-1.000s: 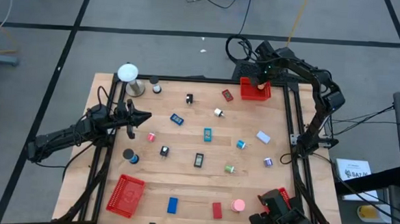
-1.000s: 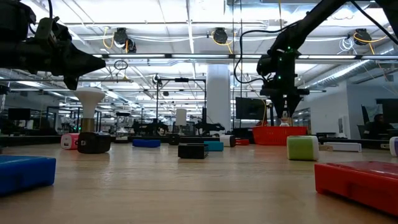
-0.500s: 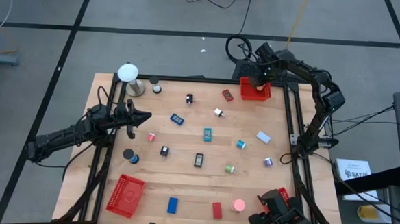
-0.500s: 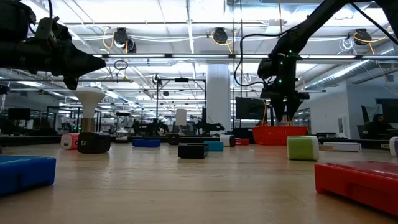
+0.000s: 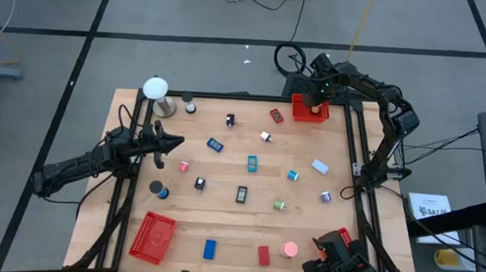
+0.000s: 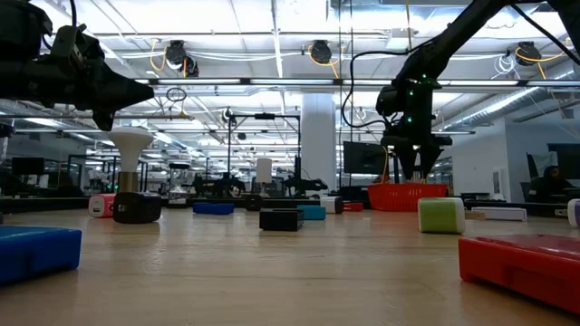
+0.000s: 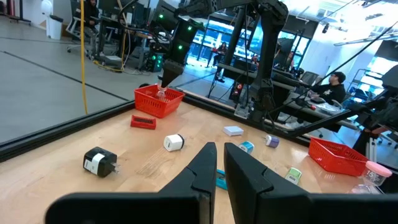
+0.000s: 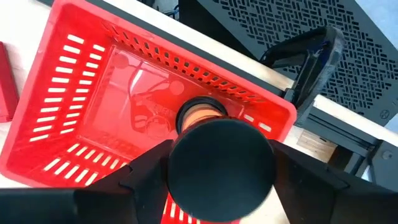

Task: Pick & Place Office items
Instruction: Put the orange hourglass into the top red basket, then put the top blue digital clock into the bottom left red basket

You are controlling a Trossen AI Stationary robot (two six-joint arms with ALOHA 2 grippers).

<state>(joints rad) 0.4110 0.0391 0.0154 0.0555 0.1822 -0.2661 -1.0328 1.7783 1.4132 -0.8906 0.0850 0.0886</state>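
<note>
Small office items (image 5: 252, 162) lie scattered over the wooden table: blue, red and teal blocks, black clips, little rolls and a pink round piece (image 5: 289, 249). My right gripper (image 8: 221, 174) points steeply down into the red mesh basket (image 5: 310, 111) at the far right corner. Its fingers are spread, with a round black piece (image 8: 221, 160) between them. Past that piece an orange ring (image 8: 198, 115) shows against the basket floor. My left gripper (image 5: 180, 143) hangs level over the table's left side, shut and with nothing in it. My right gripper has one finger (image 8: 144, 169) on either side of the round black piece (image 8: 180, 163), coming from above and slanting down inside the basket. Whether the fingers touch the piece, I cannot tell.
A second red basket (image 5: 153, 235) lies near the table's front left. A third one (image 5: 343, 236) sits at the front right, partly behind a camera mount. A white ball on a metal stand (image 5: 155, 90) stands at the far left. Black frame rails run along the table's edges.
My right gripper's fingers have spread wider apart over the far right basket. The left arm has kept still.
</note>
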